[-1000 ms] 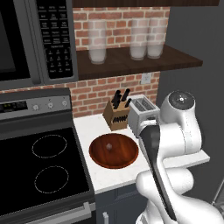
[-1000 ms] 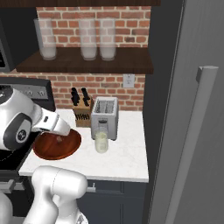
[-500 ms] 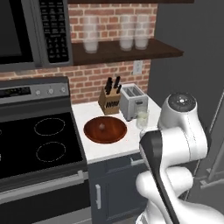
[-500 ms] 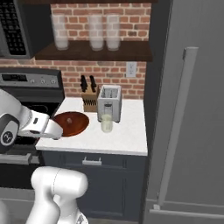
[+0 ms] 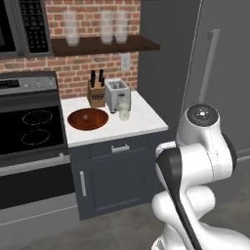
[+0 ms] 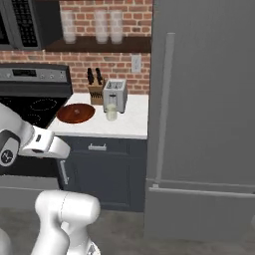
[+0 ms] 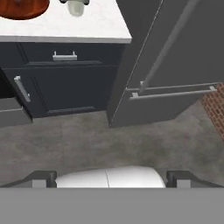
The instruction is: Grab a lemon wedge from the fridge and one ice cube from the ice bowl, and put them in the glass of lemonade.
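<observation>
on the white counter (image 5: 141,119) sits the glass of lemonade (image 5: 124,110), right in front of the toaster (image 5: 116,93), with the ice bowl (image 5: 88,118) just to its left and a knife block (image 5: 96,93) behind that. the fridge (image 6: 204,99) stands shut just right of the counter, its long bar handle (image 6: 164,104) running down the door. the gripper (image 7: 109,179) hangs low over the grey floor with its fingers spread wide and nothing between them, well away from the glass.

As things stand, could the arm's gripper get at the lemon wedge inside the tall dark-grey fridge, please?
Probably not: the tall dark-grey fridge is shut, its long grey bar handle untouched, and the open gripper hangs low, facing the floor.
</observation>
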Tool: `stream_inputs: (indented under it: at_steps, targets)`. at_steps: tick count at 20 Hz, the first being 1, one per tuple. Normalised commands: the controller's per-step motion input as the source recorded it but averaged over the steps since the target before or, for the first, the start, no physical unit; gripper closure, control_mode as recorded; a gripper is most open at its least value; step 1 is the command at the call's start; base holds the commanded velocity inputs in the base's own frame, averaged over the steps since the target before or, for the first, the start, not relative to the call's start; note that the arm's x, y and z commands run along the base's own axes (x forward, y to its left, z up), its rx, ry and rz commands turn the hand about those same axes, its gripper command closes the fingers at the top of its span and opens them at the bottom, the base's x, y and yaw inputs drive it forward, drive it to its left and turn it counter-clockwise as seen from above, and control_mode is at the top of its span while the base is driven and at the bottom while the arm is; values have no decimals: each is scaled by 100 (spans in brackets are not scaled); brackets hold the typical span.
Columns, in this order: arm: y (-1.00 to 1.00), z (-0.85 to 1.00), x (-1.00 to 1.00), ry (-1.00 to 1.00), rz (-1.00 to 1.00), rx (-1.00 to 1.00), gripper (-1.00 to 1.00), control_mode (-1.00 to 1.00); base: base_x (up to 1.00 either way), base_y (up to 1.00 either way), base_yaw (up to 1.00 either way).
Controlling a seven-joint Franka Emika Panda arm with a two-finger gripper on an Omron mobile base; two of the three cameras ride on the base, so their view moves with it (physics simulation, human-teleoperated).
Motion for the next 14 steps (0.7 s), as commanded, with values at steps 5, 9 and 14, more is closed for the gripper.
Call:
stream_inputs:
  at_steps: [5, 9, 14]
  targets:
    - [0, 0, 0, 0, 0, 0, -100, 100, -53, -91, 0]
    - [0, 0, 0, 0, 0, 0, -100, 100, -34, -78, 0]
    - [0, 0, 0, 0, 0, 0, -100, 100, -27, -25, 0]
